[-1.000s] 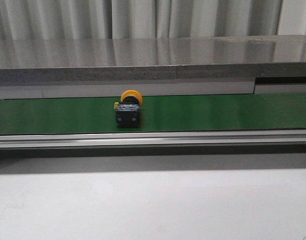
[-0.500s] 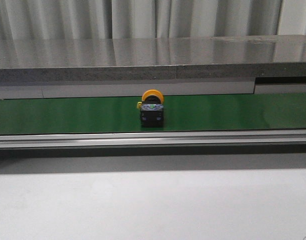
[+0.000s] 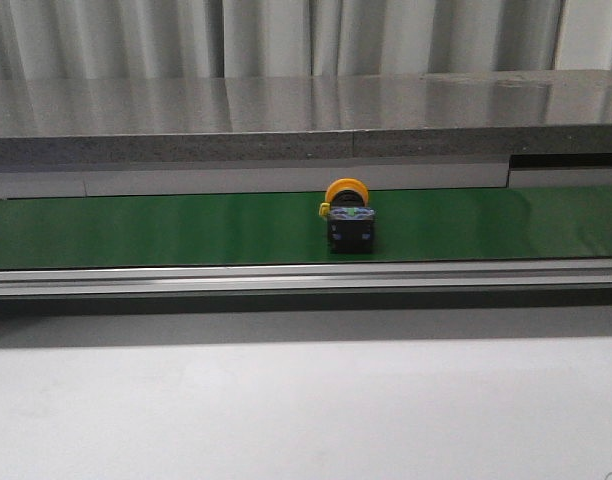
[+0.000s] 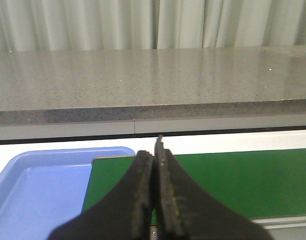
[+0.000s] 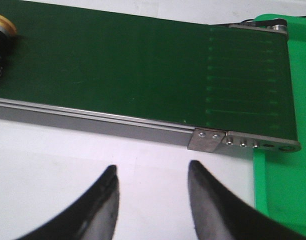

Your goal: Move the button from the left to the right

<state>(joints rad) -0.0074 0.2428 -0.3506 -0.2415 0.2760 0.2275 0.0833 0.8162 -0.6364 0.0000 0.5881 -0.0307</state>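
Left gripper clenched on nothing; right gripper spread, released. Button stands on green belt, untouched.

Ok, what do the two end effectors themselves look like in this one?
Only the wrist views show them. The left end effector has dark, nearly black fingers, broad at the base and tapering to narrow tips, with worn, yellowish-speckled inner edges. The right end effector has the same dark curved fingers. No cables or markings show.
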